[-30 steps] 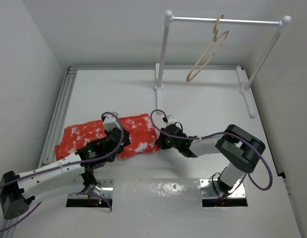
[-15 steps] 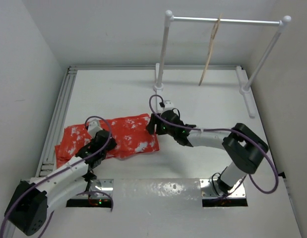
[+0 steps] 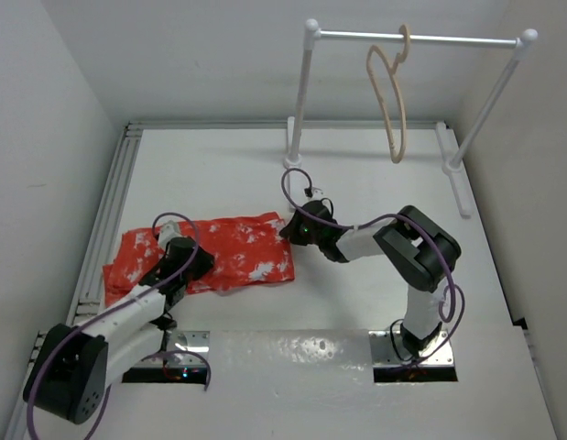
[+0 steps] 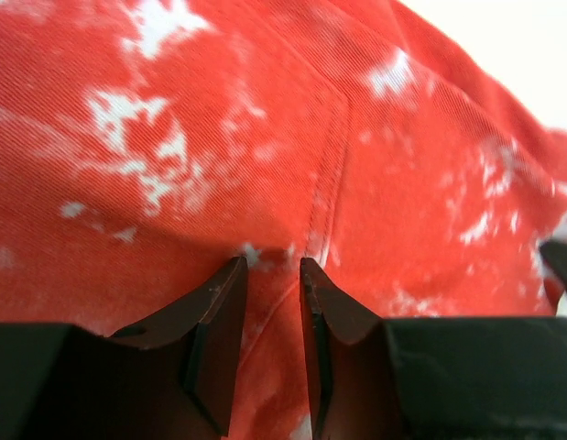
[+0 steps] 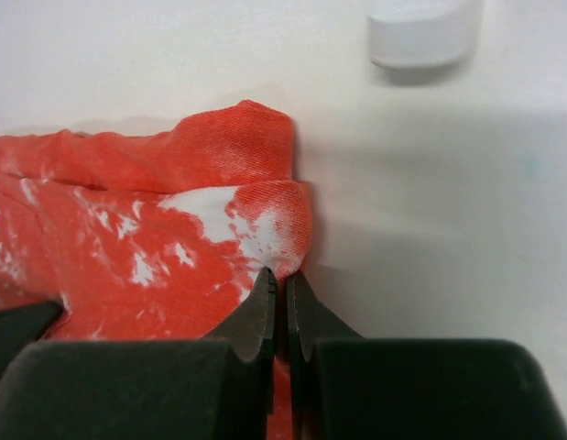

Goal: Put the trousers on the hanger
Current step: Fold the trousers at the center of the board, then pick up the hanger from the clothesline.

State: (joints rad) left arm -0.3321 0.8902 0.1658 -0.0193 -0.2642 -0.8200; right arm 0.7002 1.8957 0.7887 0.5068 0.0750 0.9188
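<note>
Right claw (image 5: 276, 291) pinches the trousers (image 3: 230, 249) edge, nearly closed; left claw (image 4: 269, 275) (narrowly open, holding nothing) should bite a fold before lifting.

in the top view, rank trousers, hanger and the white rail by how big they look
1. white rail, spanning the widest stretch with its posts
2. trousers, slightly narrower
3. hanger, clearly smallest; it hangs higher, nearer the camera, yet looks small.

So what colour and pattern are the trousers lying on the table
Bright red-orange with white speckled blotches on the trousers, clearest in the left wrist view.
</note>
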